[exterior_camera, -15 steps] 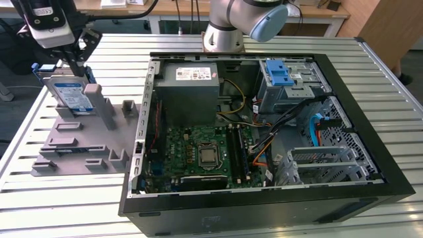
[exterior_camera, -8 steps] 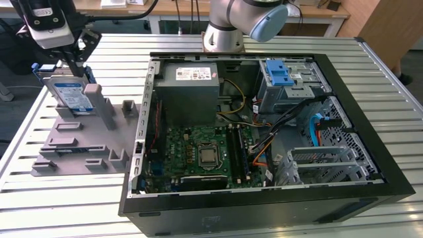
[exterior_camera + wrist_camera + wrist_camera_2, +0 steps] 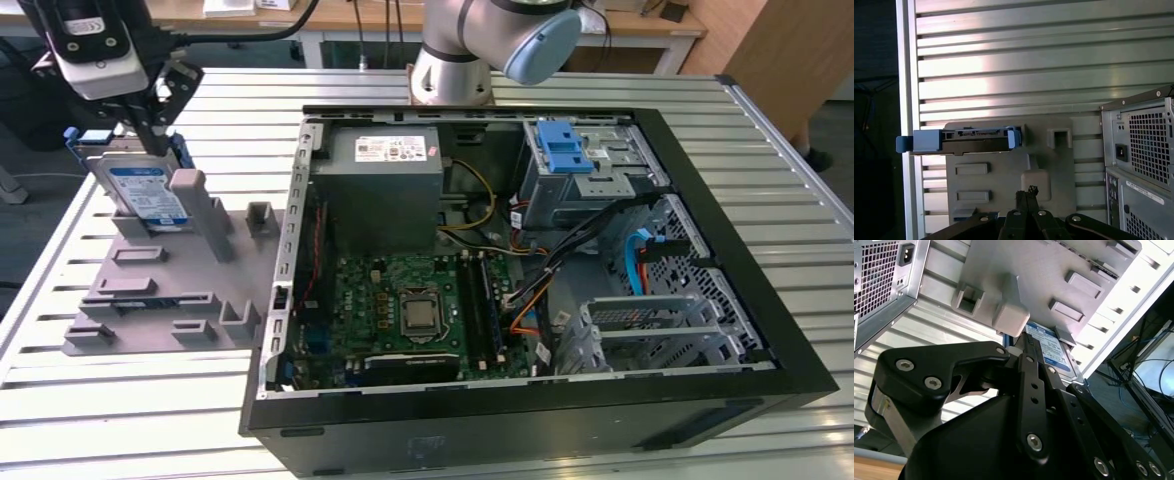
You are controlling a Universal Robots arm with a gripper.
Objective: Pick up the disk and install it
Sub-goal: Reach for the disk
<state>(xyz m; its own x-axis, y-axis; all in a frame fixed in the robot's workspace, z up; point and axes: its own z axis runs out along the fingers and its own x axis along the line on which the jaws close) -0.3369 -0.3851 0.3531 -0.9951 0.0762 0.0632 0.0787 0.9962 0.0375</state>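
The disk [image 3: 140, 190], a flat rectangular silver-grey hard drive with a white-and-blue label and a bright blue plastic frame around its edges, is stood on edge in a slot of the pale grey plastic holder plate [image 3: 160, 290]. That plate is laid on the slatted aluminium table [image 3: 134, 420] at the exterior view's left, beside the open black computer case [image 3: 534, 415], which is set toward the exterior view's right. The labelled broad face is kept upright and is turned roughly toward the exterior camera, so that only the thin top edge is offered upward. The black two-fingered gripper [image 3: 144, 125] is hung in front of that edge, pointed down and very near it; whether contact is made cannot be told. In the first wrist view the disk [image 3: 961, 141] is seen edge-on as a narrow band capped in blue at both ends, and the gripper [image 3: 1029, 192] is shown with its fingers drawn together, nothing being held between them. The direction from gripper to disk is therefore judged to be back and left in the exterior view. Whether the longer side runs upward or along the table cannot be settled. Nothing is lifted yet: the disk is seated in the holder, outside the case
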